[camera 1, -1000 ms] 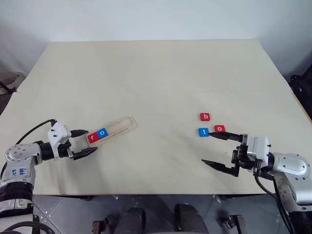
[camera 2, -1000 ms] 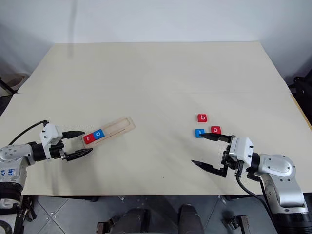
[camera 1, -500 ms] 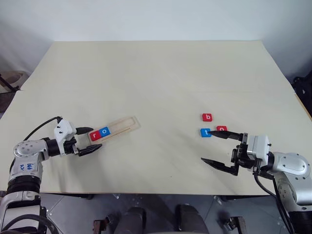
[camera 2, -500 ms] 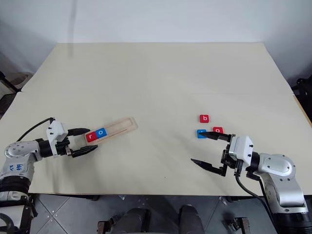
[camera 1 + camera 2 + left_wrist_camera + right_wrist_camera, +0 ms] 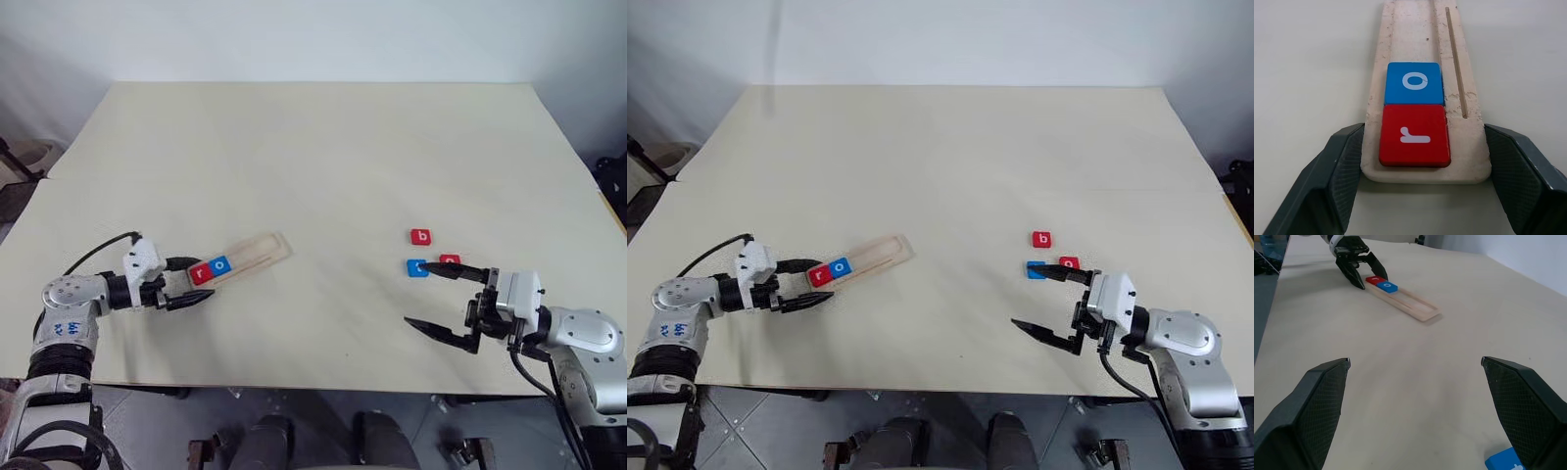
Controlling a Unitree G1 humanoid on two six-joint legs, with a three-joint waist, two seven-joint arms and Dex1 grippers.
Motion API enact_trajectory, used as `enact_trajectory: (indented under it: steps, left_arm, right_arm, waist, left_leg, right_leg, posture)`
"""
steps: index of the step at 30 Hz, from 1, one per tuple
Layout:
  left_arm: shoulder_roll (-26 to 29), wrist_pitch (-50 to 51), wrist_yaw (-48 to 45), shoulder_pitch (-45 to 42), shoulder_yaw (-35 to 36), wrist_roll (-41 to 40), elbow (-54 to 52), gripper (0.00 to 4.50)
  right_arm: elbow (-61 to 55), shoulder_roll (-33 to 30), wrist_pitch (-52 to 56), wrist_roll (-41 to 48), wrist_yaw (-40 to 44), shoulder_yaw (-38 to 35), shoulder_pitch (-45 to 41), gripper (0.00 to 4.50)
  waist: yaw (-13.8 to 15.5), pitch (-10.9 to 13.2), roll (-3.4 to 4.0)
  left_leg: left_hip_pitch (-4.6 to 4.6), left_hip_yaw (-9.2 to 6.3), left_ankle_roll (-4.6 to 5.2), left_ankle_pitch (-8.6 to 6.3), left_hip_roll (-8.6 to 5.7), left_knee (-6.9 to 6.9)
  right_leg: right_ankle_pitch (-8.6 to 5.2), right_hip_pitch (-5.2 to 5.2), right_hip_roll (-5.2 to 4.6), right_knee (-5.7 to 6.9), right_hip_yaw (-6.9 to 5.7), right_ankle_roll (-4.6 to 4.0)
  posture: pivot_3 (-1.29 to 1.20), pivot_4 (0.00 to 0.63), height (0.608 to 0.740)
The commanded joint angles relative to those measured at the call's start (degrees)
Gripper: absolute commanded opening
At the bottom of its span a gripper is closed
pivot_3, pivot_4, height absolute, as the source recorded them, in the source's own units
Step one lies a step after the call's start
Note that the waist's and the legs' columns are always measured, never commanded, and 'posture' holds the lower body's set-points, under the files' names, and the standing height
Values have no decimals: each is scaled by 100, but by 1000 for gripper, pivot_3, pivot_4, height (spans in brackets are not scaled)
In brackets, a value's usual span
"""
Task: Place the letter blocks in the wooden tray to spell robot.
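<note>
Gripping wooden tray (image 5: 1425, 29) end, left tool (image 5: 1422, 166), 2 blocks aboard

Legible markings are confined to the letter tiles. In the wooden tray (image 5: 1425, 54), a red tile (image 5: 1414, 135) carries a white lowercase "r"; touching it at its 12 o'clock in the left wrist view, a blue tile (image 5: 1414, 82) carries a white lowercase "o". On the tabletop (image 5: 323, 157), a separate red tile (image 5: 420, 236) carries a white "b". Just beside it, at roughly 5 o'clock, a second red tile (image 5: 450, 260) bears a white letter that cannot be made out. The blue tile (image 5: 416, 267) at 7 o'clock from the "b" tile shows a white mark, not readable. Blue handwriting on the left arm's casing (image 5: 54, 328) is illegible.
</note>
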Motion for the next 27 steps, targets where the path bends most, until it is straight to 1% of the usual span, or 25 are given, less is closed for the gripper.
enact_trajectory:
  steps: [1, 4, 7, 10, 13, 19, 27]
  left_arm:
    - [-109, 330, -188, 160, -332, -86, -1206, 3382]
    - [-387, 608, -208, -58, -707, -63, -1866, 3382]
    - [-662, 795, -211, -328, -1053, 47, -2129, 3382]
    - [-871, 677, -169, -599, -1428, 381, -1969, 3382]
    - [-1001, 591, -208, -843, -1634, 551, -1608, 3382]
    - [-1027, 407, -319, -1109, -1732, 718, -999, 3382]
    - [-1146, 451, -212, -1144, -1781, 827, -712, 3382]
  right_arm:
    - [-186, -180, 18, 137, -11, -380, 171, 4500]
    - [-228, -317, 84, 213, 35, -684, 513, 4500]
    - [-270, -391, 87, 239, 67, -947, 915, 4500]
    - [-450, -371, 123, 263, 3, -1184, 1316, 4500]
    - [-705, -310, 173, 302, -117, -1347, 1660, 4500]
    - [-1057, -205, 247, 322, -325, -1516, 2117, 4500]
    - [-1097, -160, 204, 308, -481, -1609, 2264, 4500]
  waist:
    - [7, 0, 0]
    - [5, 0, -1]
    - [14, 1, -2]
    - [-17, 0, -2]
    - [-74, 1, -2]
    - [-60, 2, -5]
    - [-3, 2, -5]
  left_leg:
    - [-4, -2, 0, 0, 0, 1]
    - [-9, -3, 1, 0, 2, 3]
    - [-8, -2, 1, -1, 1, 7]
    - [-6, 5, 1, -1, 0, 6]
    - [-3, 13, 1, -1, -4, 0]
    - [-2, 11, 2, -1, -4, 0]
    - [-1, 8, 2, -1, -2, 6]
  right_leg:
    - [0, 0, 0, 0, 0, 0]
    - [0, -1, 2, -2, -1, 1]
    - [0, 1, 4, -6, -2, 1]
    - [1, 2, 9, -2, 0, 2]
    - [1, 1, 19, -1, 1, 2]
    - [1, 0, 14, -4, 1, 3]
    - [1, 3, 12, -6, 2, 3]
  posture:
    - [0, 150, 740]
    - [0, 150, 740]
    - [0, 150, 740]
    - [0, 150, 740]
    - [0, 150, 740]
    - [0, 150, 740]
    - [0, 150, 740]
